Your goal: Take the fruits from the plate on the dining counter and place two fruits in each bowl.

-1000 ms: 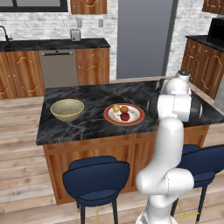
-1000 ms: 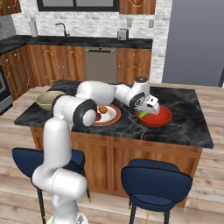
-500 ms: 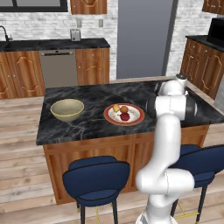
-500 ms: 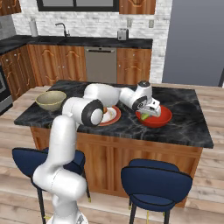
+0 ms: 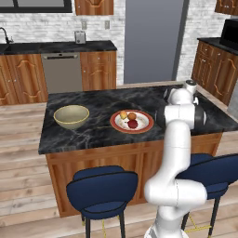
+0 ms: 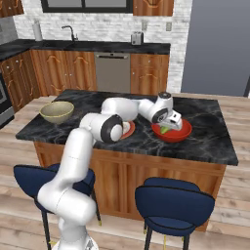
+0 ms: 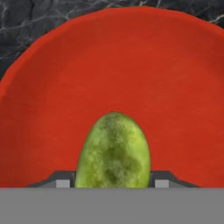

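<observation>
In the hand view my gripper (image 7: 113,183) is shut on the green fruit (image 7: 113,153), held just above the inside of the glossy red bowl (image 7: 131,65). From the right base view, the gripper (image 6: 169,126) dips the green fruit (image 6: 166,130) into the red bowl (image 6: 179,135) on the dining counter (image 6: 210,144). The red-rimmed white plate (image 5: 114,122) holds a yellow-orange fruit (image 5: 123,114), an orange fruit (image 5: 132,115) and a dark red fruit (image 5: 132,124). The beige bowl (image 5: 71,116) stands left of the plate and looks empty.
Two blue stools (image 5: 102,188) (image 6: 173,200) stand along the counter's near side. Base cabinets with a black top, a dishwasher (image 5: 62,72) and a sink line the back wall. A grey door is behind the island.
The hand has moved a little to the right and down with the green fruit, closer into the red bowl. The fruits on the plate have not moved.
</observation>
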Available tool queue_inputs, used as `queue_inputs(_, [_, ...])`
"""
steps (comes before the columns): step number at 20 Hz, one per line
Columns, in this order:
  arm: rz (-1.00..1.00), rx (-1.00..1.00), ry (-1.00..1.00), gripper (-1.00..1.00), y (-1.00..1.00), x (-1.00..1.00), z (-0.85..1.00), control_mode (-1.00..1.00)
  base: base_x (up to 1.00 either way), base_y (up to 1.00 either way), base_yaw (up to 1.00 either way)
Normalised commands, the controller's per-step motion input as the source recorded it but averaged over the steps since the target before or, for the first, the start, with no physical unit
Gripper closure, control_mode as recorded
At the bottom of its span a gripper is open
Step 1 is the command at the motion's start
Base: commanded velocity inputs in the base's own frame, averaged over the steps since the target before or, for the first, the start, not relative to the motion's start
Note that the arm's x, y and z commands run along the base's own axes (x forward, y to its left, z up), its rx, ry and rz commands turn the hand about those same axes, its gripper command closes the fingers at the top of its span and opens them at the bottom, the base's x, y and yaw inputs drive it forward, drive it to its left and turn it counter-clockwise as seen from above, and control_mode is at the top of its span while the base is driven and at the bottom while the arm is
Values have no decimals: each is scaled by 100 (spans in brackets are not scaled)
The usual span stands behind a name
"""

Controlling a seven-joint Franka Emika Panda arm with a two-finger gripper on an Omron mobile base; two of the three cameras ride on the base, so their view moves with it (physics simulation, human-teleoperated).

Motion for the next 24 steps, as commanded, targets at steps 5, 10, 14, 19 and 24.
queue_inputs(5, [0,0,-1,-100,-3,-13,15,-100,0,0,0])
queue_inputs(10, [0,0,-1,-100,7,-13,19,-100,0,0,0])
queue_inputs(14, [0,0,-2,-100,65,-47,45,-100,0,0,0])
queue_inputs(19, [1,0,0,-100,99,-44,33,-100,0,0,0])
queue_inputs(24, [11,0,0,-100,100,-29,4,-100,0,0,0])
